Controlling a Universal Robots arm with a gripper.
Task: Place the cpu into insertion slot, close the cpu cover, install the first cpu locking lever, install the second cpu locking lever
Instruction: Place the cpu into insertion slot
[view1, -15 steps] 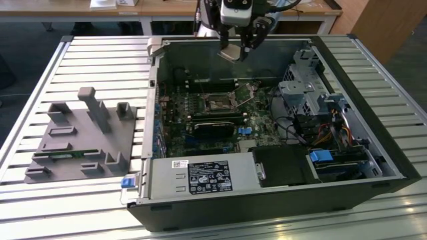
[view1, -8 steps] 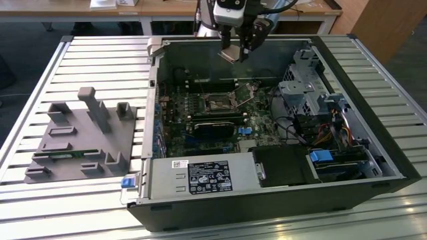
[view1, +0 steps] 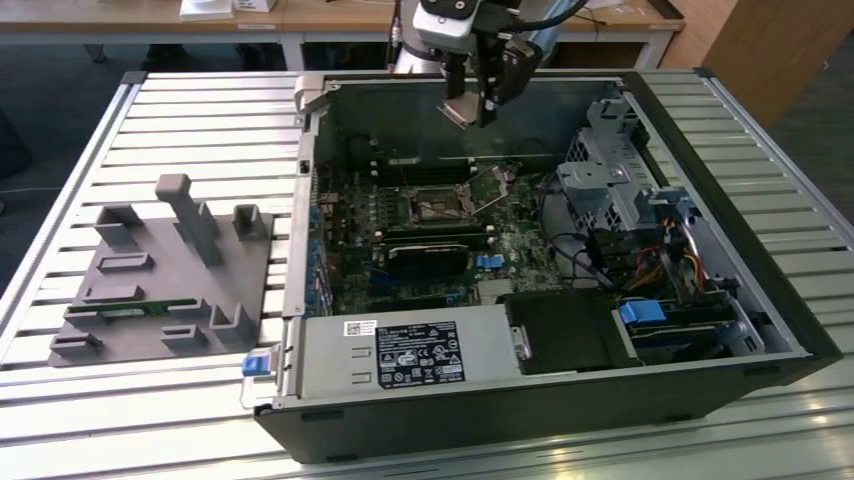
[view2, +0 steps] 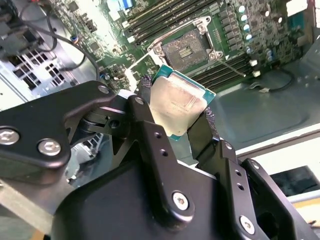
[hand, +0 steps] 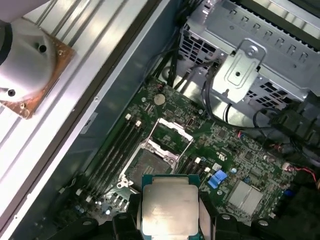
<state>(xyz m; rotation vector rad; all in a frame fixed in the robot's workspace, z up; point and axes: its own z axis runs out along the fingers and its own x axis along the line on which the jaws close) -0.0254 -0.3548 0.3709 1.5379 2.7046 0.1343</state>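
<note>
**CPU clamped in the gripper, held above the open socket**

You have an open black computer case (view1: 534, 410) lying on a slatted metal table (view1: 174, 120). A grey moulded fixture (view1: 160, 290) sits near the table's edge on the exterior view's left, and a wooden desk (view1: 334, 15) stands beyond its far edge. Inside the case the green motherboard (view1: 400, 265) lies flat. A power supply (view1: 400, 352) runs along the case's near edge, and a silver drive cage (view1: 601, 190) sits against its edge on the exterior view's right.

Your gripper (view1: 474, 105) hangs over the far edge of the case. Its two black fingers (view2: 202, 132) are closed on opposite sides of the cpu (view2: 177, 102), whose metal top faces both wrist cameras. The cpu is held clear of the board and touches nothing else. The insertion slot (hand: 147, 165) lies below it near the middle of the motherboard, beside the long memory slots (hand: 117, 145). The cpu cover (hand: 176, 128) stands tilted up at one edge of the slot, leaving the slot uncovered.
</note>
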